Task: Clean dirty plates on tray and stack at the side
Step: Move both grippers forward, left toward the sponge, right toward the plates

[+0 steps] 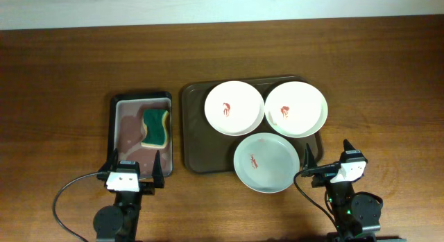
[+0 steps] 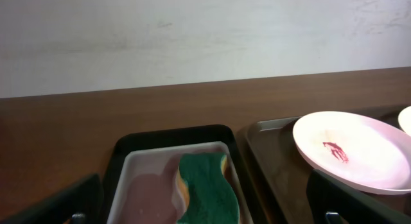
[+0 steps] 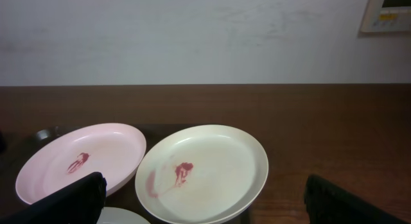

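Three white plates with red sauce smears lie on the dark brown tray (image 1: 194, 124): one at back left (image 1: 234, 108), one at back right (image 1: 296, 109), one at the front (image 1: 266, 162) overhanging the tray's front edge. My left gripper (image 1: 134, 167) is open and empty near the table's front, over the front end of the small tray. My right gripper (image 1: 327, 159) is open and empty, just right of the front plate. The right wrist view shows the two back plates (image 3: 80, 161) (image 3: 202, 172). The left wrist view shows the back left plate (image 2: 353, 150).
A small black-rimmed tray (image 1: 119, 127) with a grey-pink inside stands left of the brown tray. A green and yellow sponge (image 1: 156, 127) lies in it, also in the left wrist view (image 2: 205, 189). A pale wall is behind the table.
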{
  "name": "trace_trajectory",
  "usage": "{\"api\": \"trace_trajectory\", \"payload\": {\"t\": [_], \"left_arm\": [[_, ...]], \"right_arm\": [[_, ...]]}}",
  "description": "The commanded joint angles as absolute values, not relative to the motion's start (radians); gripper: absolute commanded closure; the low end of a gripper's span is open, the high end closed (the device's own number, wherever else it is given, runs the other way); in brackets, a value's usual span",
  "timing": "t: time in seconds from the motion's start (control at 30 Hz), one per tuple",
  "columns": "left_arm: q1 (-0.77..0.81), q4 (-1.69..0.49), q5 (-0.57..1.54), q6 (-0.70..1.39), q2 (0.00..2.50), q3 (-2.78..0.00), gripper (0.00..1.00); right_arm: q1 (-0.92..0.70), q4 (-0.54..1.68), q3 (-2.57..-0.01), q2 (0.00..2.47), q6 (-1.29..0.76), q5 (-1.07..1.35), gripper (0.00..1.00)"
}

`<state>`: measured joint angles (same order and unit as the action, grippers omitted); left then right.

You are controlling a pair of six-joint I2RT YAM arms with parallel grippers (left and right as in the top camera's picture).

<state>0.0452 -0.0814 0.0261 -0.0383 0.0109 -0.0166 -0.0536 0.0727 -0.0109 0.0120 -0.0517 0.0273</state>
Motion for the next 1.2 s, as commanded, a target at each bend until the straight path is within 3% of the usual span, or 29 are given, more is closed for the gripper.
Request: {"api": "trace_trajectory", "payload": {"t": [0.0, 0.9, 1.17], "left_arm": [[0.041, -0.08, 0.033, -0.054, 0.012, -0.009, 0.01], [0.041, -0.066, -0.004, -0.055, 0.012, -0.009, 0.01], [0.041, -0.082, 0.035, -0.053, 0.031, -0.009, 0.01]], "right_arm": [[-0.052, 0.076, -0.006, 0.006, 0.052, -0.061, 0.01], [-0.052, 0.076, -0.006, 0.006, 0.052, -0.061, 0.01], [-0.052, 0.075, -0.006, 0.007, 0.045, 0.058, 0.01]]}}
